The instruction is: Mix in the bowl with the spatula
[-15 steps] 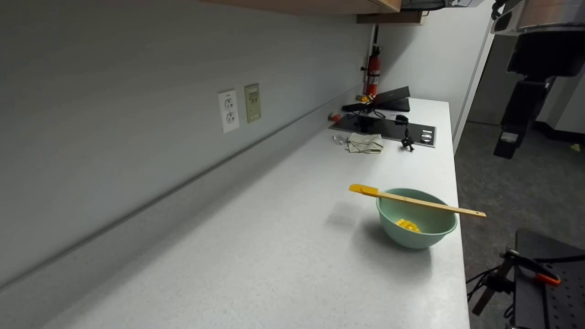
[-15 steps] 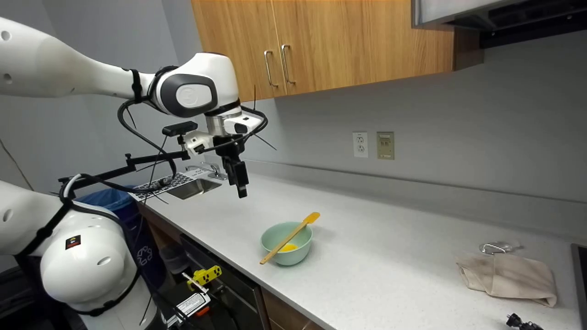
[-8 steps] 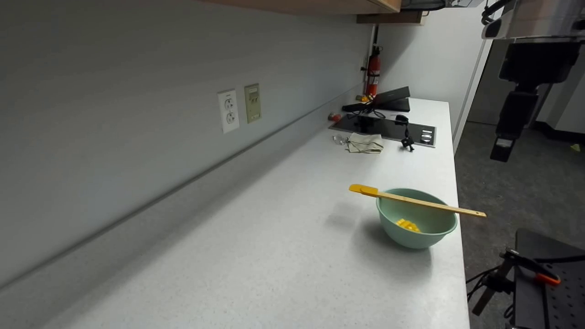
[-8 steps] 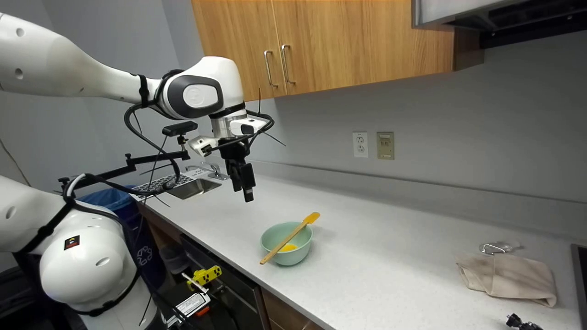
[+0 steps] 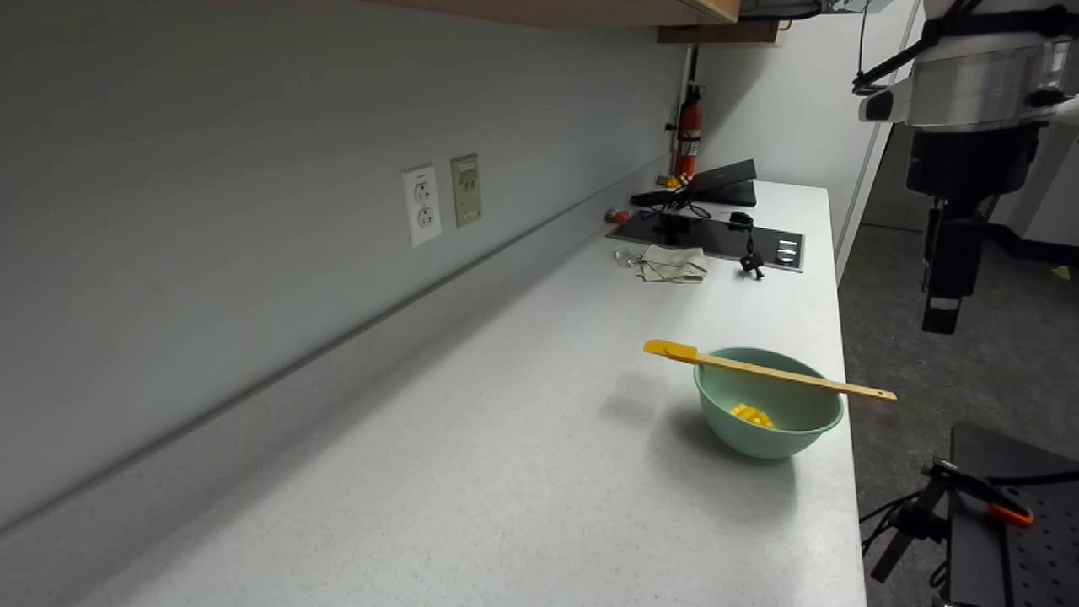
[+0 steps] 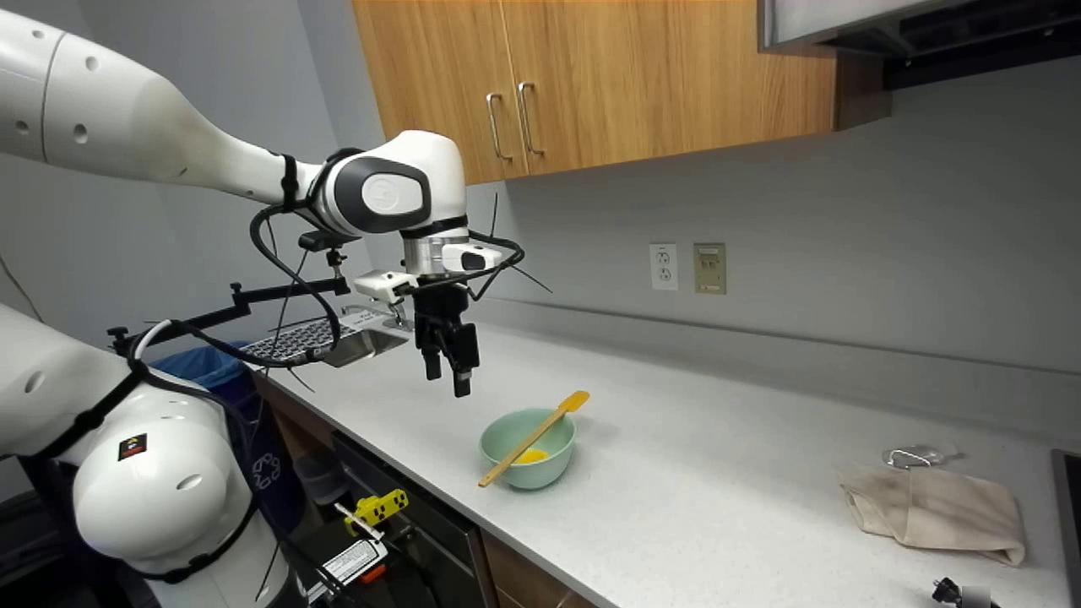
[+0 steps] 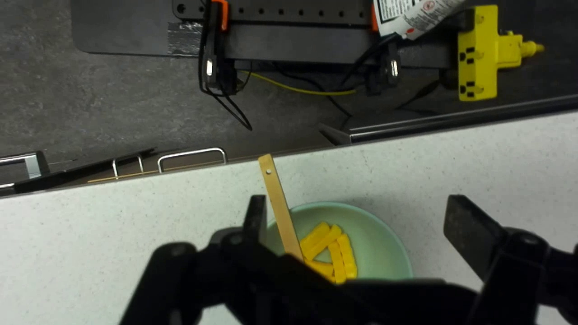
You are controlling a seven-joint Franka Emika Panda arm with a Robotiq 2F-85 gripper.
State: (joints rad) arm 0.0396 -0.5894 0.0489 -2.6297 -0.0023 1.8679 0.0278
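Along the grey wall runs a white counter. In an exterior view the robot arm stretches from ten o'clock, its claw pointing toward six, fingers spread well apart. At four o'clock from the claw, and near it, the green bowl stands upright near the counter's edge away from the wall. Across its rim rests the spatula, orange head between one and two o'clock; yellow pieces lie inside the bowl.
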